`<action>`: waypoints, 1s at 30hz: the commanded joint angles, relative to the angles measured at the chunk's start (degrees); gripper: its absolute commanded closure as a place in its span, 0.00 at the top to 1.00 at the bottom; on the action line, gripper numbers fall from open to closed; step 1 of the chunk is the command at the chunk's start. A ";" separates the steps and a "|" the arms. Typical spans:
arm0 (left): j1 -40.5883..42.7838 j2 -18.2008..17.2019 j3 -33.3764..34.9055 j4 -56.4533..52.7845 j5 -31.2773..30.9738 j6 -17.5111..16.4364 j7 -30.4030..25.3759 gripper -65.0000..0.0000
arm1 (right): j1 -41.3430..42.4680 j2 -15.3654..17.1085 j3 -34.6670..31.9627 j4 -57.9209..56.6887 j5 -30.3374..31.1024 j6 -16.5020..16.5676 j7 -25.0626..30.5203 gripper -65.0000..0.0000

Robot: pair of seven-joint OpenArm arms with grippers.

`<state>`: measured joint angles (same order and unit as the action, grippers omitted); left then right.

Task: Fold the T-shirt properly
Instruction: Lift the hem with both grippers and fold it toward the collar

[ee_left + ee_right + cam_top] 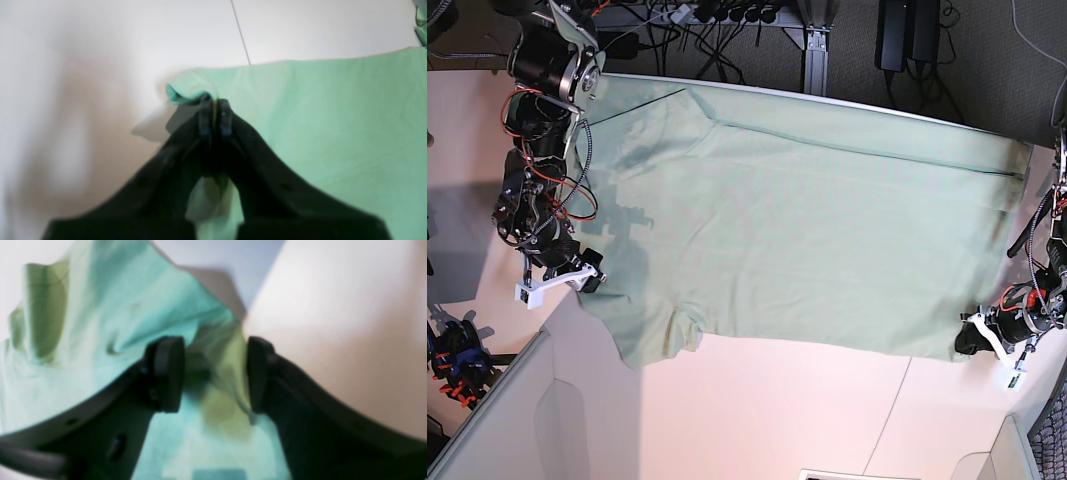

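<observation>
The pale mint-green T-shirt [797, 230] lies spread flat over the white table. My left gripper [968, 341] is at the shirt's near right corner in the base view. In the left wrist view this gripper [215, 100] is shut on a raised fold of the shirt's edge [190, 88]. My right gripper [587, 280] is at the shirt's left edge in the base view. In the right wrist view its jaws [213, 373] stand apart, with a loose ridge of the shirt [220, 366] between the pads, not pinched. Collar, buttons and label do not show.
Bare white table [777, 400] lies in front of the shirt, with a thin seam line [240, 31] across it. Cables and dark boxes [907, 30] are behind the far edge. A red-and-black device [452, 360] sits at the lower left, off the table.
</observation>
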<state>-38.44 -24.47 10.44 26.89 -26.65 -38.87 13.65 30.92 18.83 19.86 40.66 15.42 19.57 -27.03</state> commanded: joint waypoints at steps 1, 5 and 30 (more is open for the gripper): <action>-2.03 -0.81 -0.15 0.87 -0.98 -1.13 -1.46 0.00 | 0.63 0.20 -0.02 0.63 -0.02 0.39 -1.20 0.41; -2.03 -0.92 -0.15 0.87 -1.01 -1.13 -1.97 0.00 | 0.66 0.22 -0.02 0.85 0.00 0.37 0.22 0.15; 1.99 -6.93 -0.15 6.49 -11.72 -1.13 8.50 0.00 | -12.55 3.43 0.00 27.19 6.67 3.85 -4.11 0.00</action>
<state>-34.79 -30.24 10.46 32.75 -37.71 -39.09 23.35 16.86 21.10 19.68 66.83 21.43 23.14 -32.40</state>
